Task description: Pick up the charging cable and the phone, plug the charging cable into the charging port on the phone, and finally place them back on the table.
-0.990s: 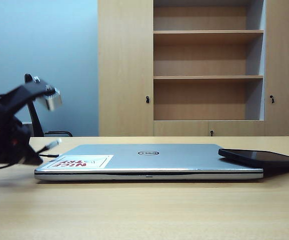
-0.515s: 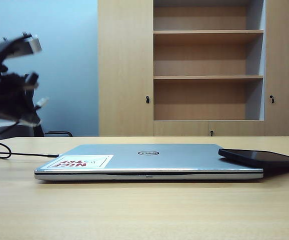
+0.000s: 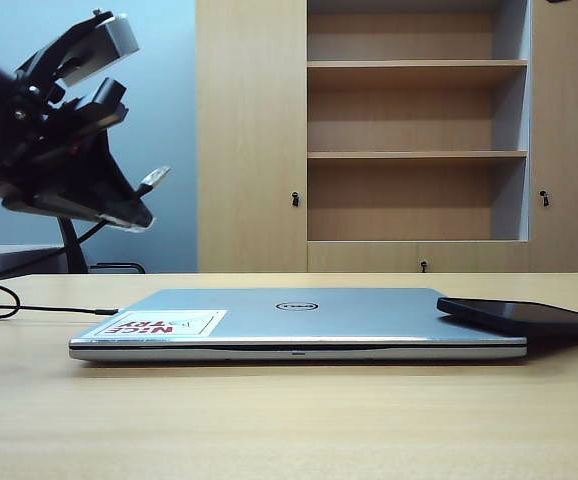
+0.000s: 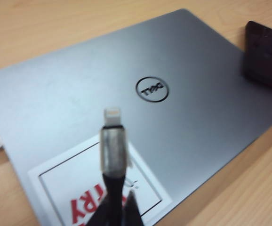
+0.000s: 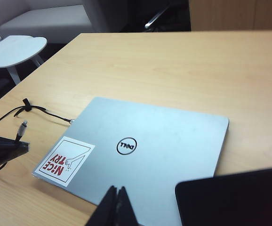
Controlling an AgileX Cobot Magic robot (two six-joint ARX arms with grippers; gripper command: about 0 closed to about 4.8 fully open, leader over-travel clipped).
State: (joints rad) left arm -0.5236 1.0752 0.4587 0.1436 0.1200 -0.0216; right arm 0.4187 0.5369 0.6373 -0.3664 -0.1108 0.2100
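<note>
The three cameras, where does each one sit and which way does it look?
Exterior view: low at table level, facing the shelves; left pincer raised, gripping the charging cable.
Left wrist view: raised beside the laptop, looking down past the shut pincer and plug.
Right wrist view: above the phone; shut right pincer shows.
All share the laptop and phone.

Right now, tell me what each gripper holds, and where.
Left gripper, raised beside the laptop: shut on the cable just behind its plug. Right gripper: shut, nothing held.
</note>
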